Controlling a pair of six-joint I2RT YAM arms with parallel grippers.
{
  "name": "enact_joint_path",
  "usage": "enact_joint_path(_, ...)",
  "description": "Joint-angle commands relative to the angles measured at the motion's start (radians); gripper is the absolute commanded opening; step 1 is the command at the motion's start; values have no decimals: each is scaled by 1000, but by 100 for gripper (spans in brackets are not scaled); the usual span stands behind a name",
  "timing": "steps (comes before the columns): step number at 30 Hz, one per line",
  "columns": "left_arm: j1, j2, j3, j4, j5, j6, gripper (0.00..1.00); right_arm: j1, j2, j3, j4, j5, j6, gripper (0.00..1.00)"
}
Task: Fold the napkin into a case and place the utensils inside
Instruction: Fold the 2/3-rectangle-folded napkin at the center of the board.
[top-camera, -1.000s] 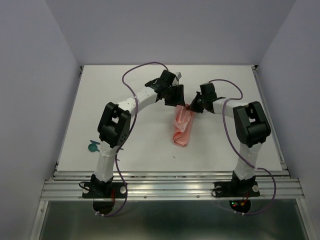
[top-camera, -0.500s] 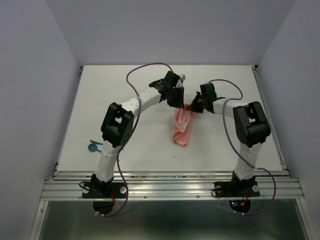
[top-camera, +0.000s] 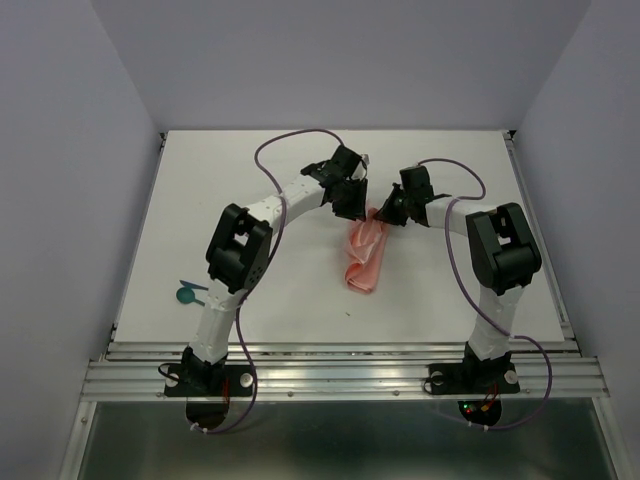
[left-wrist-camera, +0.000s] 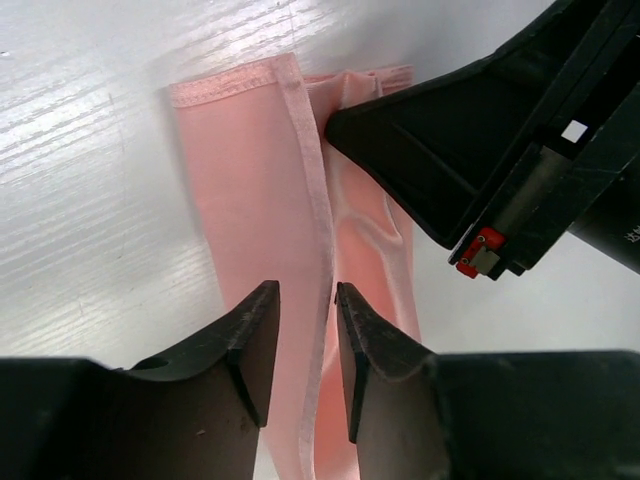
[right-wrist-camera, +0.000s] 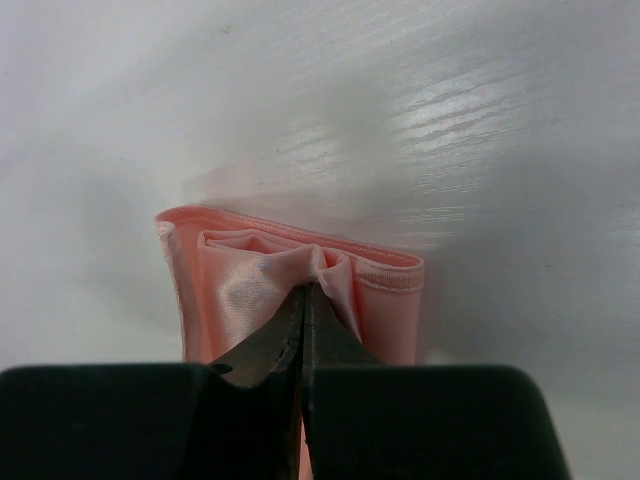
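The white table (top-camera: 450, 290) carries little besides the work. Well off from the left gripper (left-wrist-camera: 306, 292), back toward that arm's base and close to the table's left edge, lie the teal utensils (top-camera: 186, 293), one with a small round end, well apart from the cloth. Purple cables (top-camera: 298, 131) loop above both arms, and an aluminium rail (top-camera: 340, 372) runs along the near edge. From above, the two gripper heads meet over the far end of the napkin (top-camera: 363, 258) and hide it. In the left wrist view the right gripper (right-wrist-camera: 304, 292) reaches in from the upper right as a black wedge with a small red tab (left-wrist-camera: 484, 245), covering that corner of the cloth.

The napkin is salmon-pink with a satin sheen. It is folded lengthwise into a narrow layered strip that runs from the grippers toward the near edge, its near end rounded and a little bunched. A stitched hem runs along the edge of the top layer. The left gripper's jaws stand partly apart with a narrow gap, astride that hem a little back from the far end; whether the fingertips press the cloth cannot be told. The right gripper's jaws are closed tight together, pinching a gathered pleat of the inner layers at the strip's end, with the outer layer wrapping round on either side.
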Motion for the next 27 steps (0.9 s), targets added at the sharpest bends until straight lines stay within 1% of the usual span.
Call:
enact_joint_path(1, -15, -12, 57, -21, -53, 23, 41, -7, 1, -23, -62, 7, -14, 1)
enact_joint_path(2, -16, -13, 63, -25, -65, 30, 46, -7, 1, -23, -62, 7, -14, 1)
enact_joint_path(5, -19, -12, 68, -25, -61, 43, 52, -7, 2, -22, -64, 4, -15, 1)
enact_joint_path(8, -26, -7, 72, -28, -55, 47, 53, -7, 5, -22, -62, 2, -15, 1)
enact_joint_path(13, -36, 11, 86, -44, -49, 55, 52, -7, 2, -23, -62, 4, -15, 1)
enact_joint_path(16, -47, 20, 104, -68, -84, 64, 51, -7, 2, -25, -62, 2, -15, 1)
enact_joint_path(20, -55, 31, 115, -85, -144, 69, 47, -7, 4, -25, -64, -1, -15, 1)
enact_joint_path(22, -58, 36, 121, -93, -156, 70, 46, -7, 4, -25, -64, -1, -15, 1)
enact_joint_path(23, -56, 37, 126, -97, -171, 75, 43, -7, 4, -25, -64, -1, -15, 1)
enact_joint_path(27, -61, 45, 141, -114, -194, 84, 41, -7, 4, -22, -64, -4, -17, 1)
